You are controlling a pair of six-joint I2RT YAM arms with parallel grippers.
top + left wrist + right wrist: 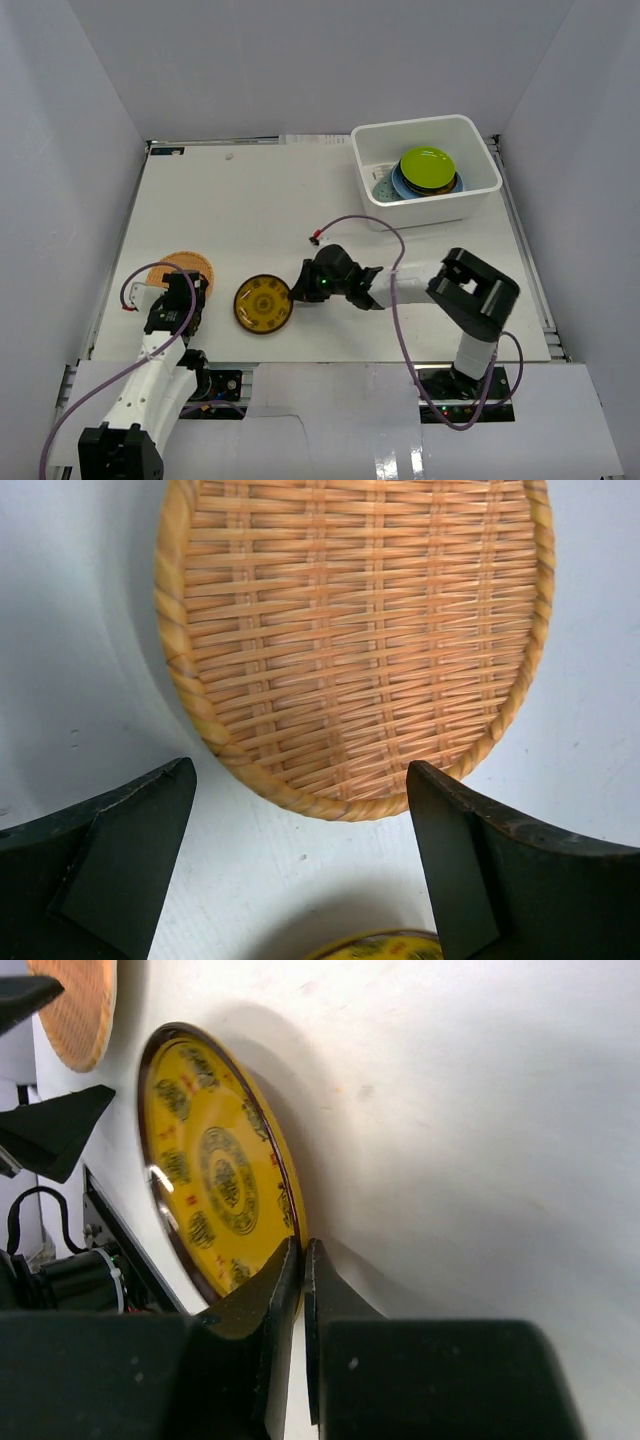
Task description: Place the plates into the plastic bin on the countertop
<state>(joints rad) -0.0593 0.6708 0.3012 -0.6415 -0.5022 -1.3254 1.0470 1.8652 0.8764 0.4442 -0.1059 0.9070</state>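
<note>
At the lower left, the left gripper [183,292] is held wide open and empty at the near edge of the woven orange plate [185,265]. At centre, the right gripper [298,290] is closed at the rim of the yellow plate [262,303]; the rim is pinched. At the upper right, a green plate [427,167] is stacked inside the white bin [425,212].

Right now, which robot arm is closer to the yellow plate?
Right. The right arm pinches the yellow plate at its rim; the left arm has open jaws at the orange plate, farther off.
</note>
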